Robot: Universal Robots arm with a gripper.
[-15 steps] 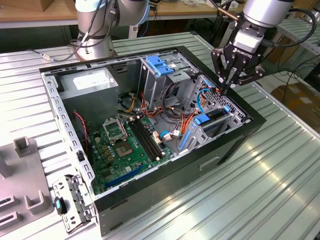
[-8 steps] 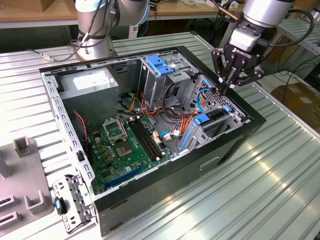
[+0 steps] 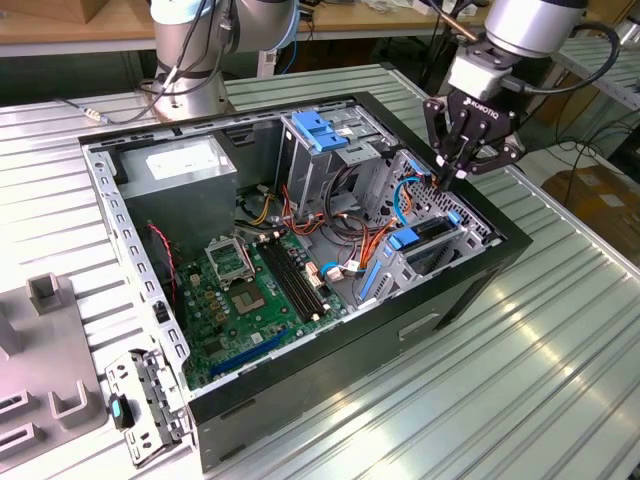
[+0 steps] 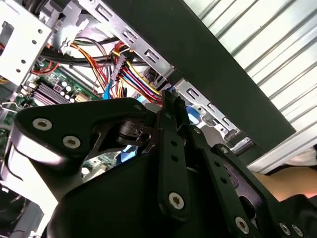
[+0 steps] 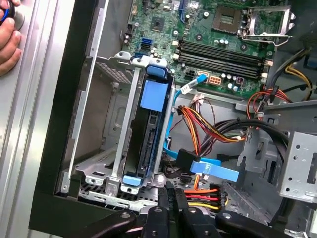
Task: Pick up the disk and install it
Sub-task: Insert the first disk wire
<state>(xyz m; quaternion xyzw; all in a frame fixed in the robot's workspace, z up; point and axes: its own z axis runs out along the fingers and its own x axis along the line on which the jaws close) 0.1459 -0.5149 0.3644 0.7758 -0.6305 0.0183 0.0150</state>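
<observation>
Inside the drive bay [image 5: 99, 163], the disk [image 5: 148, 134], upright.

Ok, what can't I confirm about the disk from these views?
- Label of the disk: first wrist view, edge-on, faces behind the drive cage.
- Inside the drive cage: second wrist view, blocked by the gripper.
- A hand beside the case: first wrist view, cut by the picture's edge.

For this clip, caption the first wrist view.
Blue-railed black disk seated on edge in the open computer case's metal drive bay, gripper just above.
</observation>
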